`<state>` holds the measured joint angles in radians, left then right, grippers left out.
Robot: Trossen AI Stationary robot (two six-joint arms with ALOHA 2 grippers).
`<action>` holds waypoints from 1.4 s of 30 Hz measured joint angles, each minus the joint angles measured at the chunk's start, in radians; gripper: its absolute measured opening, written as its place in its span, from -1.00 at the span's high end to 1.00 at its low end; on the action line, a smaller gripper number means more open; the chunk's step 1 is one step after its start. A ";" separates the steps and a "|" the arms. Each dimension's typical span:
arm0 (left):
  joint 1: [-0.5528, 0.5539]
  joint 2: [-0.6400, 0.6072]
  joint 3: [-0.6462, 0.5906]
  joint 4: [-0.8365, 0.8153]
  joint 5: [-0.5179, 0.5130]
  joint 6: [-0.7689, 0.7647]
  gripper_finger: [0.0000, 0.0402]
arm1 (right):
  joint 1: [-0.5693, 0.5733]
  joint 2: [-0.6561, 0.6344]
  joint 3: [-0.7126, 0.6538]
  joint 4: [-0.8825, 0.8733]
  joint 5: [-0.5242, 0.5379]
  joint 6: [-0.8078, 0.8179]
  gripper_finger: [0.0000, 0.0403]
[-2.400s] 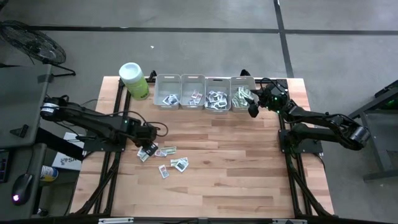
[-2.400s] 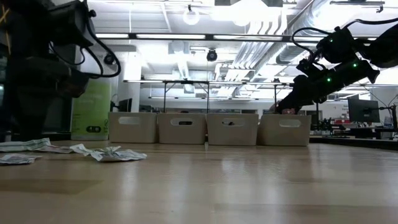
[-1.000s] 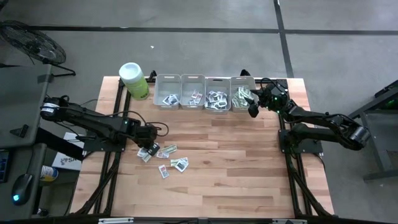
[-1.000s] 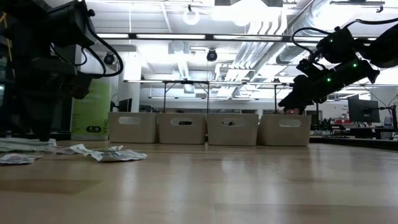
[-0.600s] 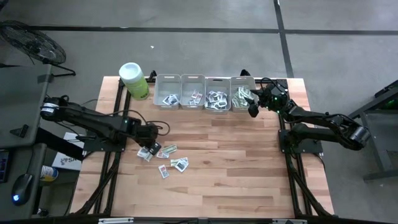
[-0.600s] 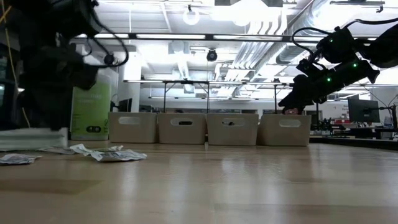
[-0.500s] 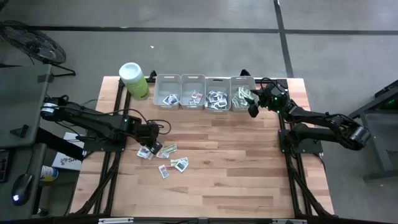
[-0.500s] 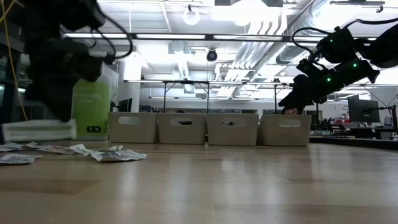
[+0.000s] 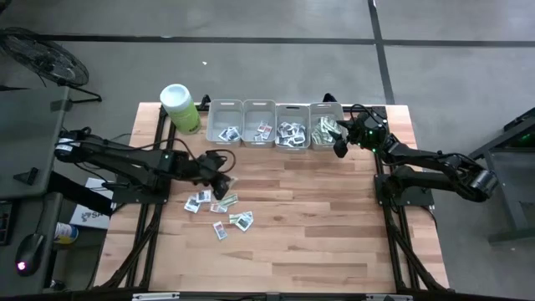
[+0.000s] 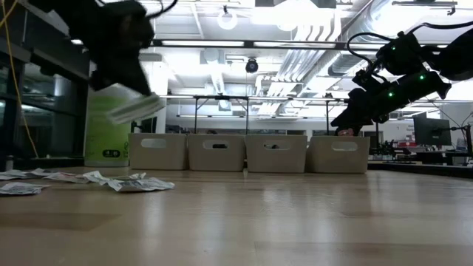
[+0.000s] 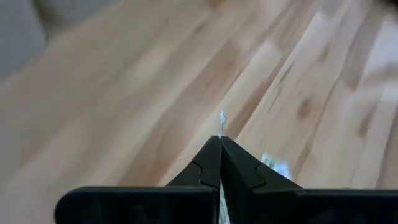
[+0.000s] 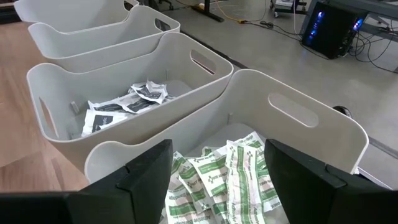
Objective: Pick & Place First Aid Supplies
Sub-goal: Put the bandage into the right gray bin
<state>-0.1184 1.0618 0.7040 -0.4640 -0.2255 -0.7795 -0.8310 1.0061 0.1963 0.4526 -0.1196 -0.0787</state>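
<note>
My left gripper point(image 10: 137, 103) was pinched shut on a packet point(image 10: 134, 108), lifted above the table point(image 9: 318, 217). Right gripper point(image 12: 217, 165) hung partly open over the end bin point(image 12: 311, 124).

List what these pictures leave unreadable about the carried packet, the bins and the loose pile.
- Packet in the shut left claw: blurred in the low view, edge-on in the left wrist view, print unreadable.
- Bin contents: walls hide them in the low view.
- Loose packets on the table: too small in the high view to read.
- Right claw, open: its arm covers part of the end bin in the high view.
</note>
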 joint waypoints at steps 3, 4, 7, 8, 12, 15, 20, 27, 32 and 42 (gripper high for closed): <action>0.000 0.004 0.002 0.086 -0.040 0.068 1.00 | 0.000 0.000 0.000 0.000 0.000 0.001 -0.24; 0.000 0.004 0.002 0.110 -0.050 0.091 1.00 | 0.000 0.000 0.000 0.000 0.000 0.004 -0.24; 0.000 0.004 0.002 0.158 -0.078 0.132 1.00 | 0.000 0.000 0.000 0.000 -0.003 0.019 -0.24; 0.000 0.004 0.002 0.169 -0.092 0.145 1.00 | 0.000 0.000 0.000 0.000 -0.005 0.019 -0.24; 0.000 0.004 0.002 0.196 -0.131 0.181 1.00 | 0.000 0.000 0.000 0.000 -0.011 0.035 -0.24; 0.000 0.016 0.002 0.238 -0.148 0.217 1.00 | 0.000 0.000 0.000 0.000 -0.024 0.037 -0.24; 0.000 0.023 0.003 0.277 -0.171 0.262 1.00 | 0.000 0.000 0.000 0.000 -0.056 0.045 -0.24; 0.000 0.024 0.002 0.282 -0.186 0.286 1.00 | 0.000 0.000 0.000 0.000 -0.056 0.052 -0.24; 0.000 0.024 0.002 0.283 -0.186 0.286 1.00 | 0.000 0.000 0.000 0.000 -0.056 0.053 -0.24; 0.000 0.024 0.002 0.284 -0.187 0.287 1.00 | 0.000 0.000 0.000 0.000 -0.056 0.053 -0.24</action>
<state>-0.1181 1.0855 0.7063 -0.1802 -0.4122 -0.4923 -0.8308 1.0061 0.1964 0.4530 -0.1757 -0.0261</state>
